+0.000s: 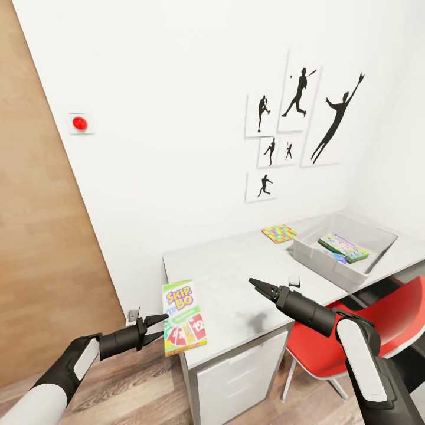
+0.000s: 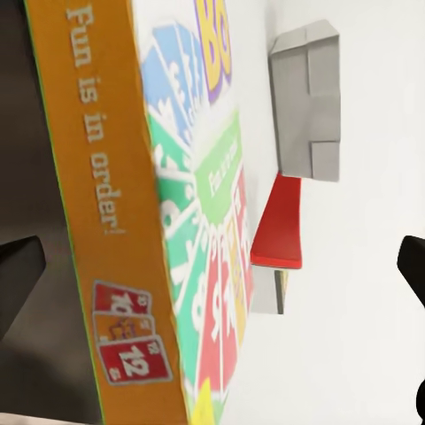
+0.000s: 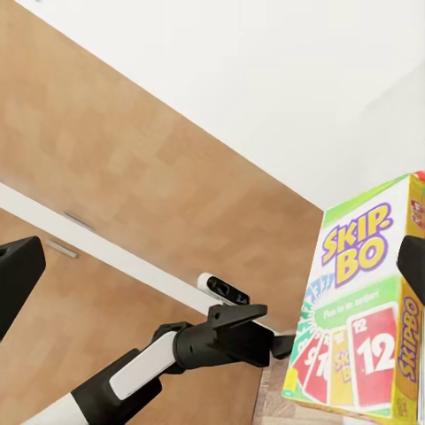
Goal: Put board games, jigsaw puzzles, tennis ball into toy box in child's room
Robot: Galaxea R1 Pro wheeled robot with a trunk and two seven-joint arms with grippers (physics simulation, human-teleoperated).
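Note:
The Skip-Bo board game (image 1: 183, 317) lies flat on the front left corner of the table (image 1: 236, 271), its left side at the table's edge. My left gripper (image 1: 154, 329) is open just left of it, fingers level with the box's lower half; in the left wrist view the box (image 2: 168, 221) sits close between them. My right gripper (image 1: 260, 288) hovers open above the table's middle. The toy box (image 1: 321, 260) stands at the back right with a green-edged game box (image 1: 343, 247) and a blue one (image 1: 332, 255) inside. One jigsaw puzzle (image 1: 279, 233) lies left of it. The bed and tennis ball are out of view.
A red chair (image 1: 360, 330) is tucked under the table's right part. Grey drawers (image 1: 236, 378) sit beneath the near corner. The small white object (image 1: 293, 281) by my right gripper is its wrist camera. A wood panel (image 1: 35, 265) and red wall button (image 1: 79, 123) are at left.

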